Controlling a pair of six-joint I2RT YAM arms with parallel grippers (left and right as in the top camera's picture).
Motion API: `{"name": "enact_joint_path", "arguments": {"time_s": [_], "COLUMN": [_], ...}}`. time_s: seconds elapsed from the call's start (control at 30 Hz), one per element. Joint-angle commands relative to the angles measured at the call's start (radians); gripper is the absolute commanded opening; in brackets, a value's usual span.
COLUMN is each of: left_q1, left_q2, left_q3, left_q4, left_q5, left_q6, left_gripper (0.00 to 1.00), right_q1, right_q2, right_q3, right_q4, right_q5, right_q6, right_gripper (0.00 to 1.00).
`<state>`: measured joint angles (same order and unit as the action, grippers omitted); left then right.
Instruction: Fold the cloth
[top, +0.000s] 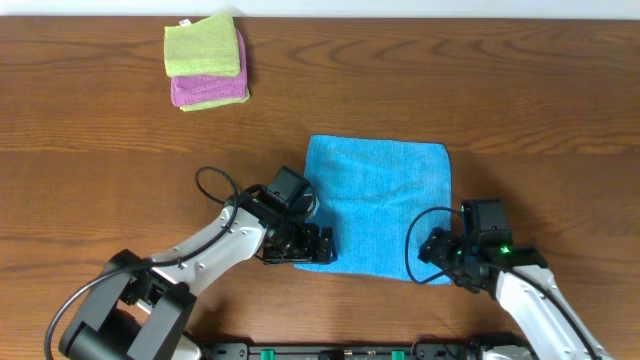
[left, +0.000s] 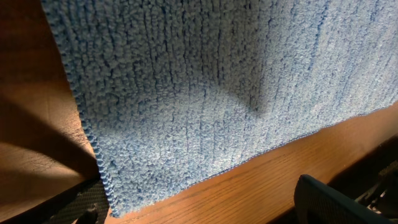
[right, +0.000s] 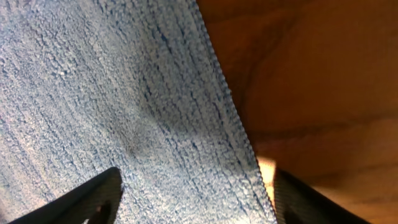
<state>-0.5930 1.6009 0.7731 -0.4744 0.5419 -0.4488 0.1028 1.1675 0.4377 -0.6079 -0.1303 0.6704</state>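
Nearest the robot, the two arms reach in from the near edge of the desk (top: 90, 150). The left gripper (top: 312, 244) sits low at the near left corner of the cloth (top: 385, 200), and the right gripper (top: 441, 256) sits at its near right corner.

In the left wrist view the left gripper's fingers (left: 326, 199) stand wide apart. The cloth's corner lies flat on the wood between them, closer to one finger than the other, and nothing is pinched. In the right wrist view the right gripper's fingers (right: 87, 198) are also apart. They straddle the cloth's stitched side edge, with fuzzy blue pile on one side and bare wood on the other.

A black cable (top: 412, 238) loops out from the right wrist over the near right part of the cloth. A similar loop (top: 208, 182) rises beside the left arm over bare desk.

Beyond the grippers, the sky-blue cloth lies spread flat and unfolded in the middle of the desk, roughly square, with nothing resting on its far half.

Farthest away, at the far left and well apart from the cloth, sits a small stack of folded cloths. A lime-green cloth (top: 203, 48) is on top and a purple cloth (top: 212, 90) is under it.
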Motion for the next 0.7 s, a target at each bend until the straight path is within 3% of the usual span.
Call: {"name": "enact_joint_path", "arguments": {"time_s": [0.0,0.53,0.67], "left_q1": [-0.003,-0.003,-0.003], "left_q2": [0.016,0.016,0.016], "left_q3": [-0.009,-0.009,-0.009], "left_q4": [-0.02,-0.045,-0.045], "left_q5": [-0.055,-0.055,-0.055], "left_q6": [-0.005,-0.004,-0.004], "left_gripper": [0.95,0.95,0.95], "right_q1": [-0.006,-0.004,-0.004], "right_q2": [0.051,0.062,0.062], "right_q3": [-0.039,-0.039,-0.039], "right_q4": [0.005,-0.159,-0.177], "right_q5": [-0.042,-0.136,-0.132], "right_q6": [0.01,0.145,0.145], "right_gripper": [0.75,0.71,0.65]}}
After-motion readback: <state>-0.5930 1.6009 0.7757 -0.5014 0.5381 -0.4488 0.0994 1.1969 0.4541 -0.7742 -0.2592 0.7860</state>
